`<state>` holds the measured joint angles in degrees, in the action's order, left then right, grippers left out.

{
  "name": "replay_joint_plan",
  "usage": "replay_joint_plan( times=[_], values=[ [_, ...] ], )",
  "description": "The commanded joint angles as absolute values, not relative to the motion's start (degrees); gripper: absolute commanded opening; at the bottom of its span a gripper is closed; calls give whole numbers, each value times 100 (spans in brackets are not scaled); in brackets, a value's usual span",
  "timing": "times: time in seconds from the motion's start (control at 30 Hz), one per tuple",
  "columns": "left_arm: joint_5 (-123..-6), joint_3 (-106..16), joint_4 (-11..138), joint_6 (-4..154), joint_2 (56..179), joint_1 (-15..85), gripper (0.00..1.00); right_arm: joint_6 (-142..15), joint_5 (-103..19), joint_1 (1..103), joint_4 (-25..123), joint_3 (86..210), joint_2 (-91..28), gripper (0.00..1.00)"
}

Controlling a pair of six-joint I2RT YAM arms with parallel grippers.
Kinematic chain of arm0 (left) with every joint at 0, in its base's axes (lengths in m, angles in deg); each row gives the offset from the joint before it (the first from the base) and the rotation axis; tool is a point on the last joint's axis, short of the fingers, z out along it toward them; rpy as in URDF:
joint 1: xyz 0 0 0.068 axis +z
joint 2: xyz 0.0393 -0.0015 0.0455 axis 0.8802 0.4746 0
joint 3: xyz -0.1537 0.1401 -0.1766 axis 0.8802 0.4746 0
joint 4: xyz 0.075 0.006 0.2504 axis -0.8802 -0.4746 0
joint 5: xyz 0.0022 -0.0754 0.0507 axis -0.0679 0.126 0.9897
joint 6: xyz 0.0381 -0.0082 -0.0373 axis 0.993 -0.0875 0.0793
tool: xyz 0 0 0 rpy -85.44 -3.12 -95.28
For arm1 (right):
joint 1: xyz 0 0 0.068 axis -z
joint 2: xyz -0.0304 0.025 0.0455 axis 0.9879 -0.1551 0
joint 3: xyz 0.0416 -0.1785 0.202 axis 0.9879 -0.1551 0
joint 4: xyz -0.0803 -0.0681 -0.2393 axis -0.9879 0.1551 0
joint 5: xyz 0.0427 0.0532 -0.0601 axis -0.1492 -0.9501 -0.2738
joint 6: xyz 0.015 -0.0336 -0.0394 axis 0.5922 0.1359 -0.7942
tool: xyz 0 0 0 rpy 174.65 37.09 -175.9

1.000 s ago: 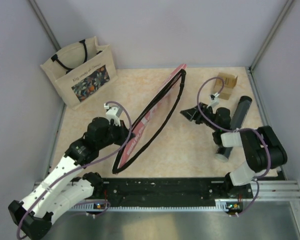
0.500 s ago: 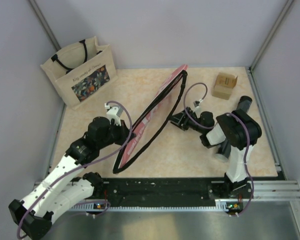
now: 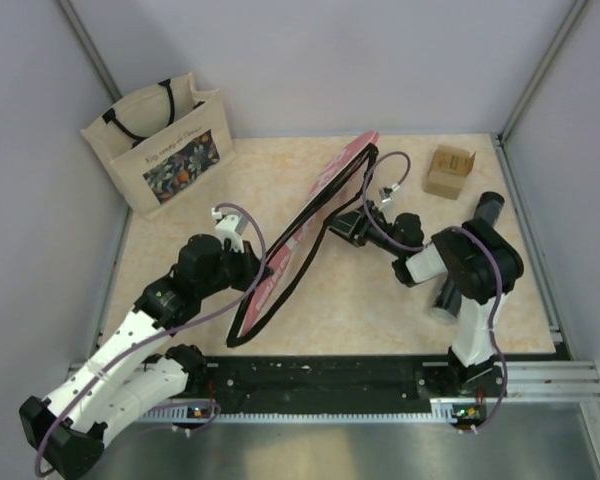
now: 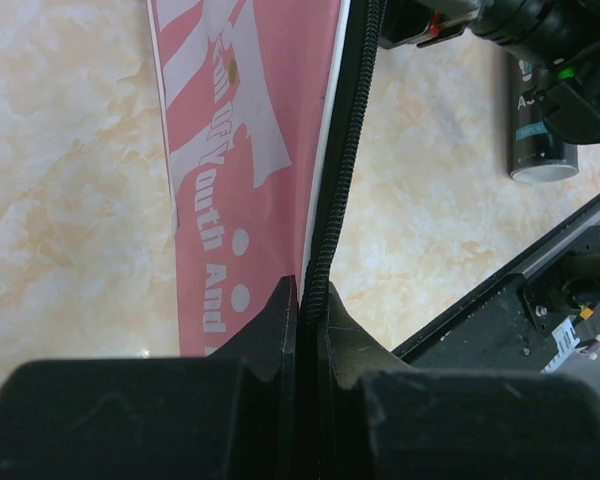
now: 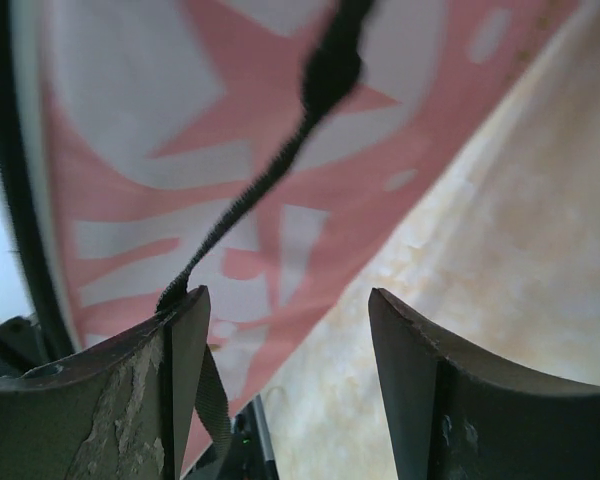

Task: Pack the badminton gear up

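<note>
The long pink cover [image 3: 315,195] stands on its edge, running diagonally across the table. My left gripper [image 3: 263,272] is shut on its black zipper edge near the lower end; the left wrist view shows the closed jaws [image 4: 313,300] on that edge, with pink fabric [image 4: 240,120] beyond. My right gripper [image 3: 342,224] is open beside the cover's upper half. In the right wrist view the black strap [image 5: 242,195] runs down to the left finger's inner face, between the open jaws [image 5: 285,310]. The dark tube [image 3: 488,210] lies at the right, partly under the right arm. Rackets and shuttlecocks are out of view.
A beige floral tote bag [image 3: 165,140] stands at the back left. A small brown cardboard box [image 3: 450,172] sits at the back right. The black rail [image 3: 320,375] runs along the near edge. Walls enclose the table on three sides.
My right arm has swung left from beside the box and tube to the cover, its open jaws now at the strap. The strap is pushed inward. The left gripper has stayed put.
</note>
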<state>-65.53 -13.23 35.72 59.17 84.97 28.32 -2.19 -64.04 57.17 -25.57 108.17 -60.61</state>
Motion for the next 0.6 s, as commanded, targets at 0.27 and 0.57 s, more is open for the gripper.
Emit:
replay_joint_plan(
  times=[0.27, 0.57],
  values=[
    [-6462, -1133, 4335, 5963, 8602, 2879, 0, -624, -6378, 5225, -4002, 11504, -4315, 65],
    [-6672, -1028, 4510, 6016, 8699, 2879, 0, -1521, -6026, 4882, -1498, 12698, -4278, 63]
  ],
)
